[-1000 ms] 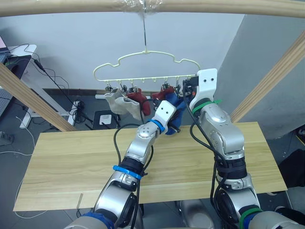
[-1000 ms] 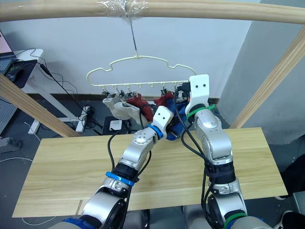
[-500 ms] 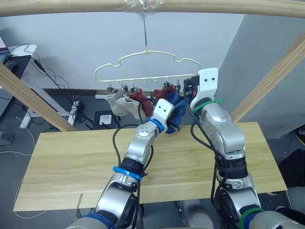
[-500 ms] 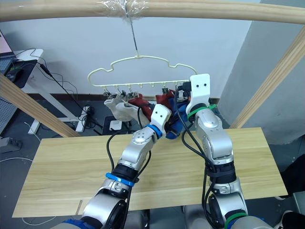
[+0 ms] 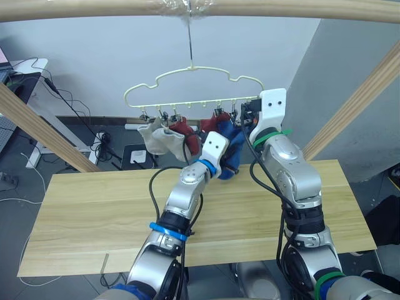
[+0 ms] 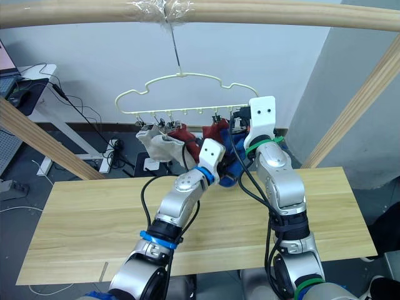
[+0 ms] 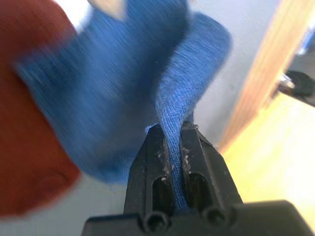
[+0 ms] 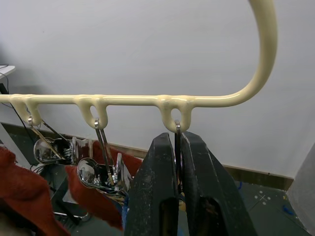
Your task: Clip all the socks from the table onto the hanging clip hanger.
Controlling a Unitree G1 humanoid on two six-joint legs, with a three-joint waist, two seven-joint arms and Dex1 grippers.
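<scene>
Left eye view: grey (image 5: 157, 139) and rust-red socks (image 5: 182, 127) already hang from the clip hanger (image 5: 194, 94). The left pincer (image 7: 171, 135) grips a blue sock (image 7: 189, 73); the right pincer (image 8: 176, 142) pinches the end clip (image 8: 176, 147). The table (image 5: 94, 206) holds no socks, so this looks nearly finished.

Head cams up high, wrist cams right up close

Both eyes look down over the counter (image 5: 94, 212) at the clip hanger (image 5: 194, 87); the right wrist cam shares that hanger.
</scene>
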